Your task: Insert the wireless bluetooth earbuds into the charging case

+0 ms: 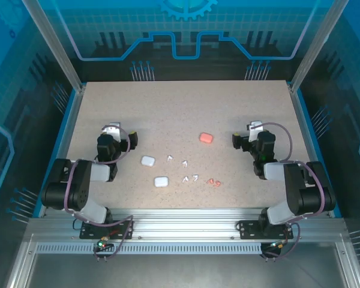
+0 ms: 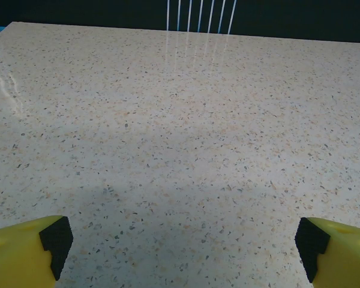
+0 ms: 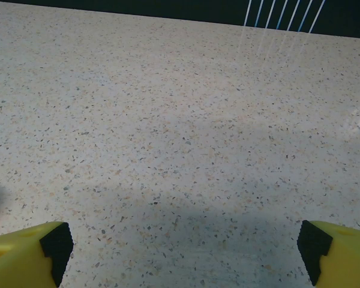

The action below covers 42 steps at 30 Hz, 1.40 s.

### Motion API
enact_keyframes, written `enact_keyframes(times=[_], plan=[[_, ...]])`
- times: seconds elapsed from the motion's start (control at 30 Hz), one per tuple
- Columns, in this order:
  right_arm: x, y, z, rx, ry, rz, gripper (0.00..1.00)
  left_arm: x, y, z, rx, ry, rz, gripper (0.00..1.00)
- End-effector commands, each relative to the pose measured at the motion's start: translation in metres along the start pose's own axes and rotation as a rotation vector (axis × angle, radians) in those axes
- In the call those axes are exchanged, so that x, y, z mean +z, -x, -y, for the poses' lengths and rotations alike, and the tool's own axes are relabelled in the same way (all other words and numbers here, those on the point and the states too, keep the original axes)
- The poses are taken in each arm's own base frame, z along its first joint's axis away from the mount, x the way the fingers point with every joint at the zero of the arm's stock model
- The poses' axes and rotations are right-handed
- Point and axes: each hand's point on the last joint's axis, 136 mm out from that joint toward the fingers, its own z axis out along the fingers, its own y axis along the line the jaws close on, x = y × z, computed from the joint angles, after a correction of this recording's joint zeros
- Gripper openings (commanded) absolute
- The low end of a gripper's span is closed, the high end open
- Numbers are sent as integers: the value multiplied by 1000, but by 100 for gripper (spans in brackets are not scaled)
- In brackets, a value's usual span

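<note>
You had left gripper [image 2: 183, 240], right gripper [image 3: 183, 243] open, empty, flanking earbuds [image 1: 183, 170] mid-worktop [image 1: 168, 108]. Likely so either arm reached cases [image 1: 147, 161].

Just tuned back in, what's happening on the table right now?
Nothing is being handled yet. The left gripper and right gripper are both open and empty, out to either side. Four white earbuds and two pink earbuds lie loose mid-table, beside two white cases and a pink case.
</note>
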Motion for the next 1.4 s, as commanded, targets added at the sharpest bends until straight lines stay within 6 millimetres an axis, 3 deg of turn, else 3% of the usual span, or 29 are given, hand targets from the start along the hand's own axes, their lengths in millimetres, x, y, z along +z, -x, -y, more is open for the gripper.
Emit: enact_keyframes(times=[0.0,0.7,0.9,1.07,1.2,1.37], plan=[[1,4,-1,8,-4,17,100,2,3,6,-7,-33,1,99],[1,4,0,7,-5,16,100,-1,5,1,-19,-7,20,99],[-6,36,3,7,16,-110,100,-21,29,-4,-30,34,58,99],[-21,61,-17,2,134,-217,100,-42,59,-12,-171,86,60,99],[-33,80,-35,-54,207,-309,100,-52,71,3,-327,15,11,99],[-48,89,-62,-164,302,-467,100,-67,73,28,-454,-108,-90,99]])
